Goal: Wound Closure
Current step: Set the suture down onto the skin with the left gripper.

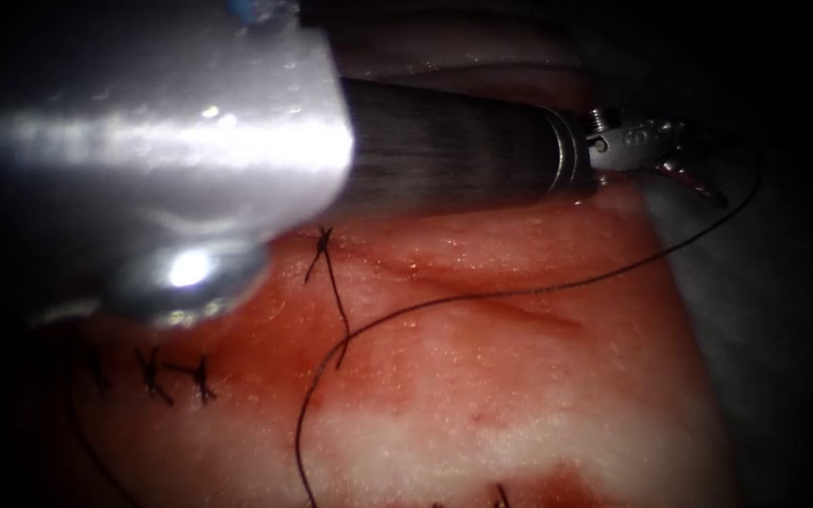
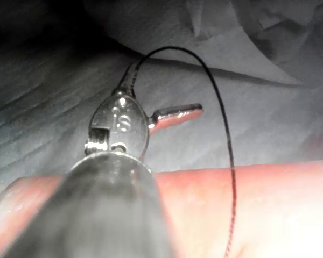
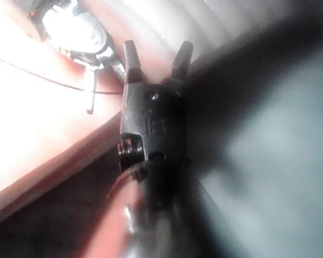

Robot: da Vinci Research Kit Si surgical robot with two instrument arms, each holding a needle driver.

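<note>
The left tool (image 1: 703, 169) reaches across from the left on its dark shaft (image 1: 444, 141), past the tissue's (image 1: 519, 395) far right edge. Its jaws stand open in the left wrist view (image 2: 165, 90). The dark thread (image 2: 226, 134) arcs away from one jaw's tip and back down over the tissue. That thread (image 1: 519, 292) crosses the tissue from the right edge to a knotted stitch (image 1: 322, 240), then loops toward the front. The right tool (image 3: 157, 45) is open and holds nothing, close to the left tool (image 3: 75, 27). I cannot tell where the needle is.
Tied stitches (image 1: 176, 374) sit in a row at the lower left, with red fluid around them. Grey drape (image 1: 783, 310) lies beyond the tissue's right edge. A large bright metal body (image 1: 152, 150) blocks the upper left of the endoscope view.
</note>
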